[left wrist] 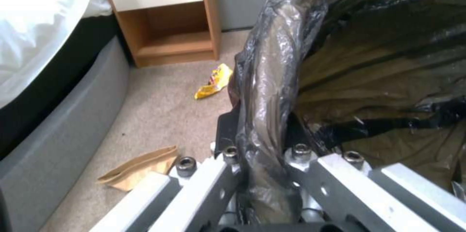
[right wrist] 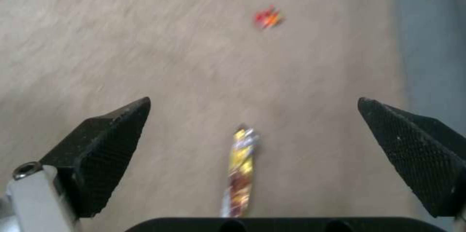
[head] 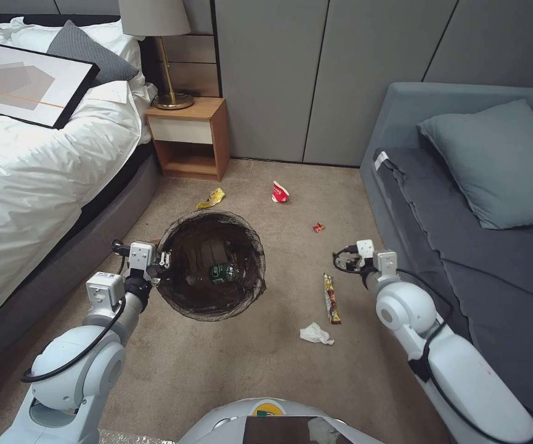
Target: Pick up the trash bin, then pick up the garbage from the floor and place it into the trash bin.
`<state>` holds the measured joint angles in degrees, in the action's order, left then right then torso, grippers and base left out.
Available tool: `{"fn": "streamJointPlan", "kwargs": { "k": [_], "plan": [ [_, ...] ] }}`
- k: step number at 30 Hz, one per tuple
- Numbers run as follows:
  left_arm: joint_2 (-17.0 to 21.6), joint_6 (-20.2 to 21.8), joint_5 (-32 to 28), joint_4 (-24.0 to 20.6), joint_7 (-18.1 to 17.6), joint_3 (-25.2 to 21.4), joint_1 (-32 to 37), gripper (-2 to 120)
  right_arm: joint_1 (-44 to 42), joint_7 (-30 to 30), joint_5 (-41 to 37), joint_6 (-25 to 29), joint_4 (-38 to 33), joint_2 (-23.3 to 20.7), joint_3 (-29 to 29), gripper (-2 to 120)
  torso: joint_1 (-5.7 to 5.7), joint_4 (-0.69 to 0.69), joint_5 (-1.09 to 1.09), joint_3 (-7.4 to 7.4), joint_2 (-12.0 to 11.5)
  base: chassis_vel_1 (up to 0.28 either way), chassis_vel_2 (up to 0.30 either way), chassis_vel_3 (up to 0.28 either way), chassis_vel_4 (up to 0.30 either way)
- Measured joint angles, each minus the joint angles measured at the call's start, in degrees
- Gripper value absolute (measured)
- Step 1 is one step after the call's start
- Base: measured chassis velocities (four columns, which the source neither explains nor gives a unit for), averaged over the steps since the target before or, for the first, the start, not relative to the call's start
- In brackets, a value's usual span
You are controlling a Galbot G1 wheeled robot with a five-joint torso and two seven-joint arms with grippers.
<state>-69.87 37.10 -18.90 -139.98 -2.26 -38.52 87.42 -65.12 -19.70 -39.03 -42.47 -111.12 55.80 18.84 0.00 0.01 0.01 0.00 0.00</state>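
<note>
The left gripper (head: pixel 166 262) is clamped on the rim of the trash bin (head: pixel 174 295), its fingers (left wrist: pixel 228 130) pinching the folded-over dark bag on the bin's side nearest the bed (head: pixel 26 179). In the left wrist view one finger lies outside the liner and the other inside it, with the crinkled plastic squeezed between them. The bin's mouth faces the head camera, and a small bottle with a green label (head: pixel 224 272) lies at the bottom.

All other places are given from the bin. A yellow wrapper (head: pixel 211 198) lies on the carpet floor (head: pixel 248 370) just beyond it, toward the wooden nightstand (head: pixel 189 137). A red-and-white crumpled paper cup (head: pixel 280 192) lies beyond it and toward the sofa (head: pixel 463 246), and a tiny red scrap (head: pixel 318 227) sits farther to the sofa side. A long striped snack wrapper (head: pixel 331 298) lies on the sofa side, and crumpled white paper (head: pixel 315 333) is nearer the robot than that wrapper. A flattened brown paper bag (left wrist: pixel 138 168) lies on the floor by the bed base, beside the left gripper.

The right gripper (right wrist: pixel 252 133) hangs over the floor on the bin's sofa side, its fingers (right wrist: pixel 104 144) spread wide and holding nothing, with the striped wrapper's end below the gap between them.
</note>
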Motion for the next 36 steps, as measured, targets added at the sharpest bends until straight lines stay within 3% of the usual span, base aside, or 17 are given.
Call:
{"fn": "streamJointPlan", "kwargs": {
  "k": [8,14,36],
  "plan": [
    [0.0,1.2,0.1,-0.1,-0.2,0.0,0.0,0,3.6,3.9,-1.9,-0.3,9.2,0.6,-3.8,100,0.00,0.00,0.01,0.00,0.0,0.000,0.000,0.000,0.000],
    [0.4,2.1,-0.2,-1.1,-0.1,-0.6,0.3,0,3.1,7.2,3.7,-0.1,15.3,2.6,-5.3,100,0.00,-0.01,-0.02,0.00,0.0,0.000,0.000,0.000,0.000],
    [0.6,2.1,-0.3,-0.7,0.3,-1.0,-0.4,0,-2.0,9.0,7.7,0.3,17.4,7.8,-5.0,100,0.00,0.00,-0.01,0.00,0.0,0.000,0.000,0.000,0.000]
  ]
}}
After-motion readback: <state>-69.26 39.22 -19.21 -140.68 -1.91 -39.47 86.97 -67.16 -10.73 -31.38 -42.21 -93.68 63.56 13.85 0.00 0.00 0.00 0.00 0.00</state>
